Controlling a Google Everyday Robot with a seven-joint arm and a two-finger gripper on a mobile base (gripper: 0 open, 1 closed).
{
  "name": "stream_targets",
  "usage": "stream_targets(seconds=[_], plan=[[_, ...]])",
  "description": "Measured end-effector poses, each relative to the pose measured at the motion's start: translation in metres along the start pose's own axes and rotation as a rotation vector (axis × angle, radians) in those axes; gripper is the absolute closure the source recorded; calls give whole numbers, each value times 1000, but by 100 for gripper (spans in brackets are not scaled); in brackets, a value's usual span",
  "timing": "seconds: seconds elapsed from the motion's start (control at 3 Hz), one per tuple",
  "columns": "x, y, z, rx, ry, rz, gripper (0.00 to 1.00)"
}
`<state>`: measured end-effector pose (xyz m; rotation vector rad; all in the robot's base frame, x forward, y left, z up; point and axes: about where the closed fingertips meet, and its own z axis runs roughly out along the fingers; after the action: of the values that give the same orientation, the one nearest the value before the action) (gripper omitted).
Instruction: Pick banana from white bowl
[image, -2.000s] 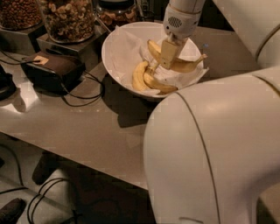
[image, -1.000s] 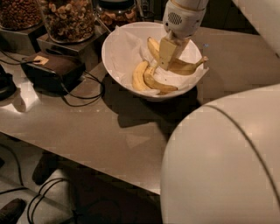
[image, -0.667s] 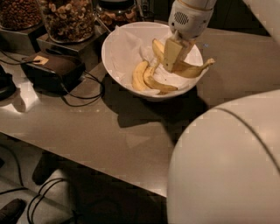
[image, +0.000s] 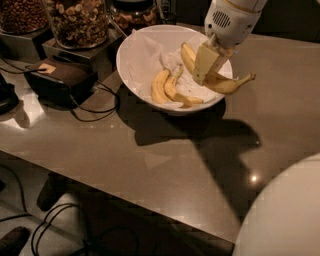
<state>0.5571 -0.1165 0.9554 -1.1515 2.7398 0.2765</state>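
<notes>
The white bowl (image: 135, 55) stands at the back of the counter, lined with crinkled white paper. My gripper (image: 207, 62) hangs over the bowl's right side and is shut on the banana (image: 225, 84). The banana is the long curved one. It is lifted above the rim, and its thin end sticks out to the right past the bowl. Two shorter bananas (image: 167, 87) lie in the bottom of the bowl.
Glass jars of nuts (image: 77, 20) stand behind the bowl at the left. A dark box (image: 60, 77) with cables lies left of the bowl. My white arm body (image: 285, 215) fills the lower right corner. The grey counter (image: 150, 160) ends at a front edge.
My gripper has risen and shifted right with the banana in it. The banana has come up out of the bowl and now hangs over the right rim.
</notes>
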Motion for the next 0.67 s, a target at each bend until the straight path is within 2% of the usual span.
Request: stream_targets(seconds=[0.67], plan=[[16, 37, -3, -89, 7, -46, 100]])
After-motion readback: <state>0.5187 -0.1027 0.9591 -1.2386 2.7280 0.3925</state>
